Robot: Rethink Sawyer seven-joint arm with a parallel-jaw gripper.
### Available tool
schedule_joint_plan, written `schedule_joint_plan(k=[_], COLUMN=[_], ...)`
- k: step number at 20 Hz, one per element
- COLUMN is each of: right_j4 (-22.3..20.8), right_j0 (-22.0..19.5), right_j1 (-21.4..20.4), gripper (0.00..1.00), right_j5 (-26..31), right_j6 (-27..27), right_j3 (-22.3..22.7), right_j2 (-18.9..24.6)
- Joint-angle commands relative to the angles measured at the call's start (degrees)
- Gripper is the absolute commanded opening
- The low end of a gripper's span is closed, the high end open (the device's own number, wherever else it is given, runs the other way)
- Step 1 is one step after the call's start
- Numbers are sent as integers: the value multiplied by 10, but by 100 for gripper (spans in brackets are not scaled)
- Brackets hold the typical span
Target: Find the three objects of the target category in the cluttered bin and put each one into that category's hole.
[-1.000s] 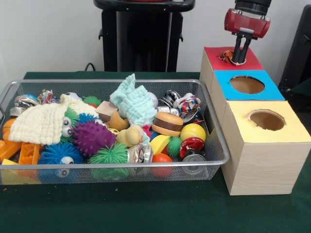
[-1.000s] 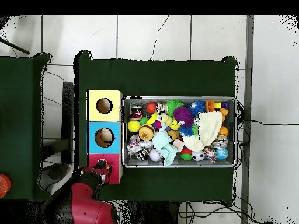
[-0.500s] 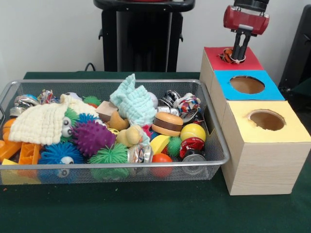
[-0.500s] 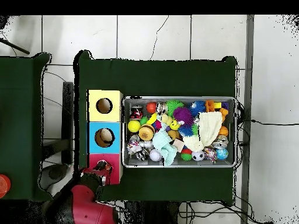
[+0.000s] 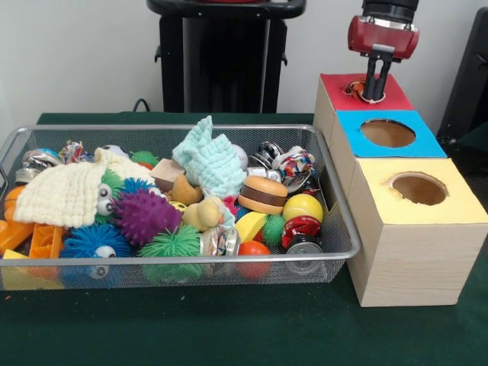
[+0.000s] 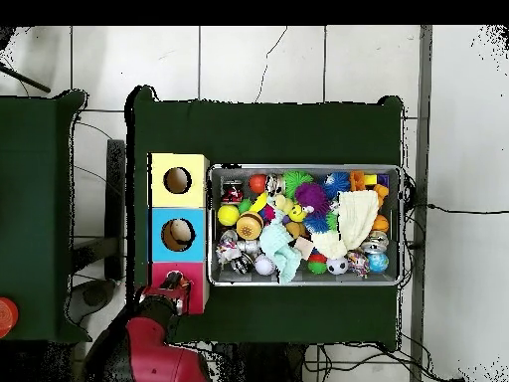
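My gripper (image 5: 372,96) hangs over the red-topped box (image 5: 390,96) at the far end of the row of boxes, its tip just above the hole. Something orange shows inside the hole, beside the gripper tip rather than under it. In the overhead view the gripper (image 6: 171,294) sits over the same red box (image 6: 194,294). A knotted rope toy (image 5: 294,161) lies in the mesh bin (image 5: 336,200) near its right wall, and another (image 5: 72,150) at the back left.
A blue-topped box (image 5: 428,142) and a yellow-topped box (image 5: 459,207) stand in line with the red one; a pale object shows in the blue box's hole (image 6: 177,234). The bin holds spiky balls, cloths, cans, a toy burger and plastic fruit.
The arm's red wrist has shifted slightly over the red box. The orange thing has stayed in the hole. The bin's contents have not moved.
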Motion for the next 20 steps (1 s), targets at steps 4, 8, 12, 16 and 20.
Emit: schedule_joint_plan(k=[4,8,12,16,20], right_j4=[-50,-40,-34,-34,-26], right_j0=[-35,-27,-23,-22,-20], right_j1=[53,57,60,50,35], gripper=[0,0,0,0,0], right_j5=[-92,-105,-111,-106,-86], right_j6=[201,203,201,199,201], right_j3=[46,56,59,69,80], right_j2=[83,83,83,80,76])
